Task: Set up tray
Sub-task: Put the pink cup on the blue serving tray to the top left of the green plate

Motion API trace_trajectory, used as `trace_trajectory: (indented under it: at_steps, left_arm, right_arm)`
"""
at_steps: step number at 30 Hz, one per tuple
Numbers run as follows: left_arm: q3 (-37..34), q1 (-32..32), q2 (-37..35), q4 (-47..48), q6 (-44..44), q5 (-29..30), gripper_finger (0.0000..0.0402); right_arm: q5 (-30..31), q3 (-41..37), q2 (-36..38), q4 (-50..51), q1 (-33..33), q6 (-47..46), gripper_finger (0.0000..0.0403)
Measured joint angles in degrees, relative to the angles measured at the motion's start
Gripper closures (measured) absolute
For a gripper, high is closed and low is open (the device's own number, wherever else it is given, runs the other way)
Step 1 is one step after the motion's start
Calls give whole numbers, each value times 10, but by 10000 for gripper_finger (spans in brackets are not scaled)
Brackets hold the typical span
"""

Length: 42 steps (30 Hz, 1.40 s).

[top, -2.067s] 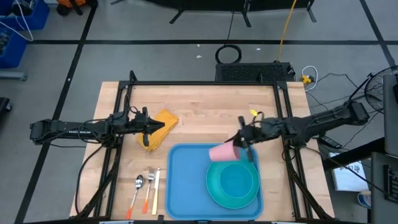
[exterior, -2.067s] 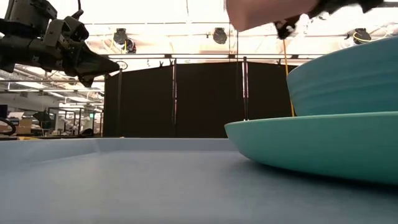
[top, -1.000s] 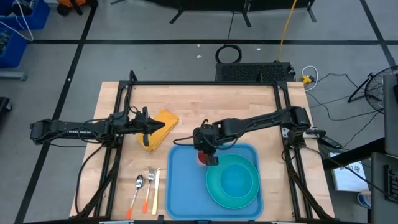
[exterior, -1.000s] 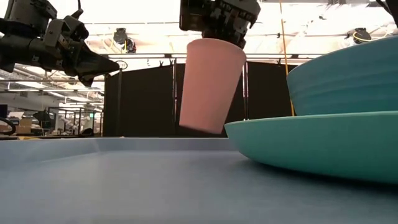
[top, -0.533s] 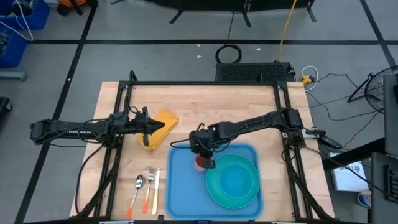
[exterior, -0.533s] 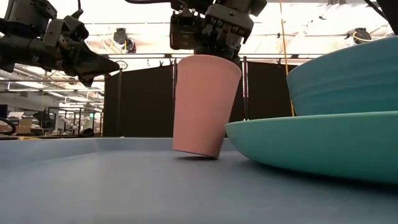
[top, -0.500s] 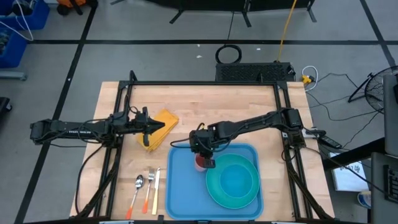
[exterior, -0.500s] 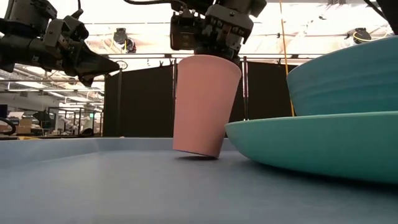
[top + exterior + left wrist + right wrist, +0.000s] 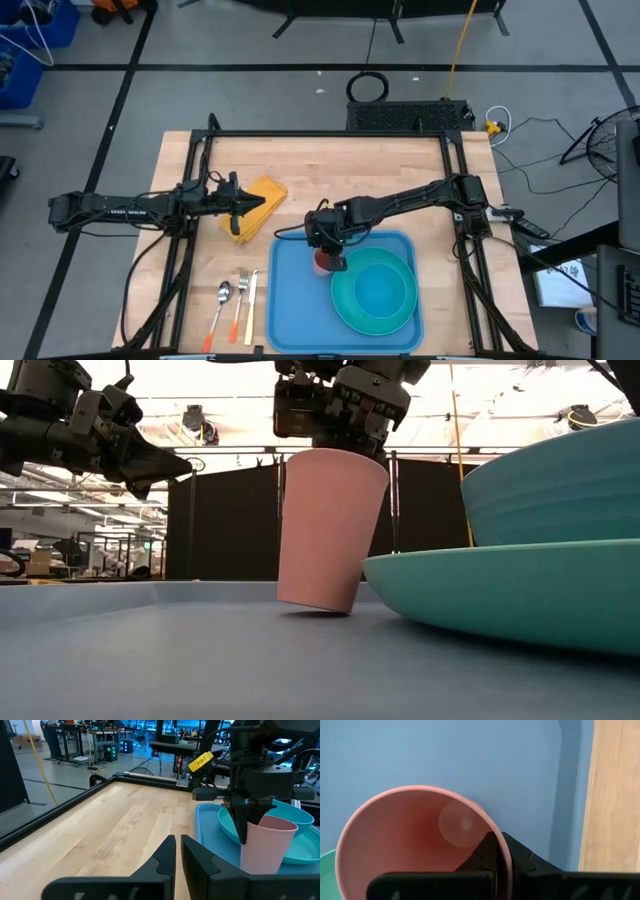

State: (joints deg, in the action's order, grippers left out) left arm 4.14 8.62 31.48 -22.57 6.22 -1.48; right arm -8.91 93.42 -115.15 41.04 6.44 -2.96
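table: wood | on it: tray, napkin, cutlery

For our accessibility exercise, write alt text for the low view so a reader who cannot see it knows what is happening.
The right end effector pinches the rim of a pink cup, holding it slightly tilted with its base touching the tray, beside a teal plate holding a teal bowl. The left end effector hangs shut above the table.

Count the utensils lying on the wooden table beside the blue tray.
3, side by side on the wood left of the light-blue plastic tray: a metal spoon with an orange handle, an orange-handled fork, and a pale-handled knife nearest the tray. None looks hidden.
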Motion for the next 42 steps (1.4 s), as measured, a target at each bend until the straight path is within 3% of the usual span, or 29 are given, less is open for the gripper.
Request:
trace_trajectory:
  at_steps: [5,24,42]
  left_arm:
    - [0,0,0,-2,0,0,371]
    - [0,0,0,0,-12,0,371]
    - [0,0,0,1,-17,0,371]
  right_arm:
    - [16,29,-2,51,1,7,403]
    - [9,39,-41,29,0,24,401]
    - [42,48,-30,1,22,42,291]
